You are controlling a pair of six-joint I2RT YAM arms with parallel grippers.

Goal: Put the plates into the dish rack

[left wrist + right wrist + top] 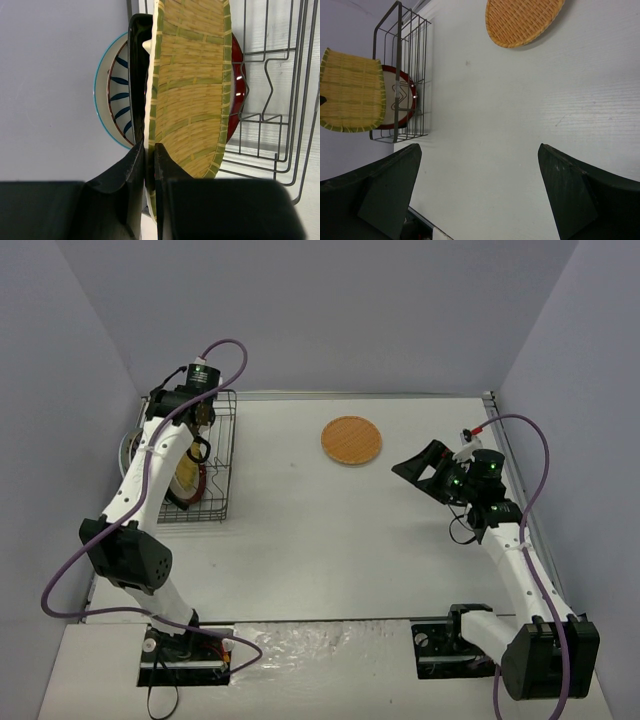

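your left tool (149,152) is clenched on the near edge of the yellow-green striped oblong plate (190,100); in the left wrist view its two dark fingers (131,172) pinch the rim with only the plate's edge between them. the plate is held on edge above the dish rack (280,100), its woven face turned toward the rack's open wires.

just behind it, on the side of those wires, the dark-red-rimmed cream round plate (239,85) stands upright in the rack. on the other side a dark plate (136,75) shows edge-on right against the oblong one, and past that stands a white plate with dark radial stripes (112,95) and a teal rim. you cannot tell from these views which prongs separate them.

in the top view the rack sits at the far left of the surface (320,530), and your left arm reaches over it from above.

the orange round plate (351,440) lies flat on the surface toward the far middle, well apart from the rack.

your right tool (479,150) is released, its fingers spread wide with nothing between them. it hangs over bare surface on the right side, pointing toward the rack, with the orange plate off to one side of its view.
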